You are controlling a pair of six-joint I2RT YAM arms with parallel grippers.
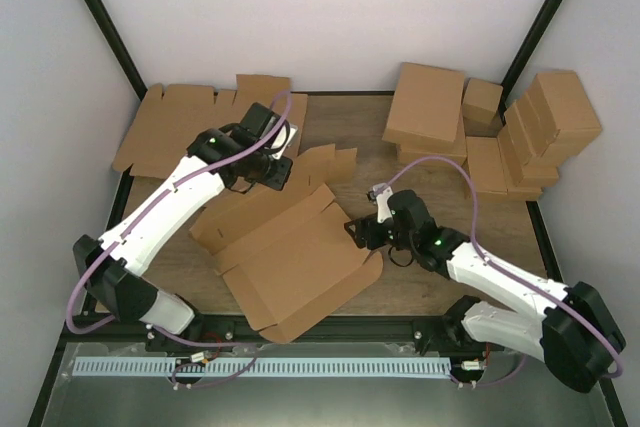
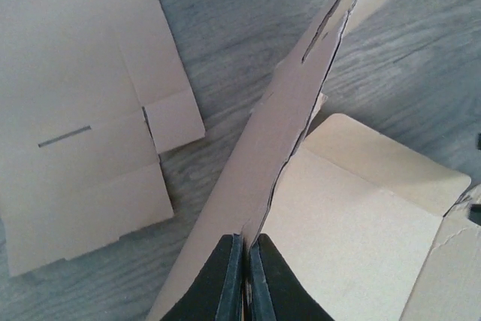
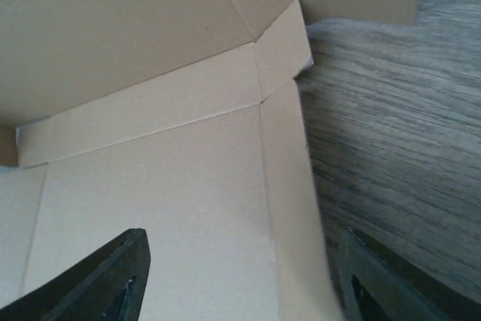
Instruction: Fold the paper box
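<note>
Paper box [image 1: 300, 267] — wall pinched in left claw [image 2: 246, 249], right claw [image 3: 240, 264] agape.

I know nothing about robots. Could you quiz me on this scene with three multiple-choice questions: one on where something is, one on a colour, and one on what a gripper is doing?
1. Where does the stack of flat blanks lie?
A) at the far-left corner of the table
B) at the far-right corner
C) between the arms' bases

2. What colour is the paper box?
A) white
B) blue
C) brown

3. What is the left gripper doing?
A) hanging open over bare wood
B) shut on a raised panel of the paper box
C) holding a small closed box

Answers: 1 A, the top view shows the stack at the far left. 2 C, it is plain brown cardboard in every view. 3 B, the left wrist view shows both fingers pressed onto the upright panel.
</note>
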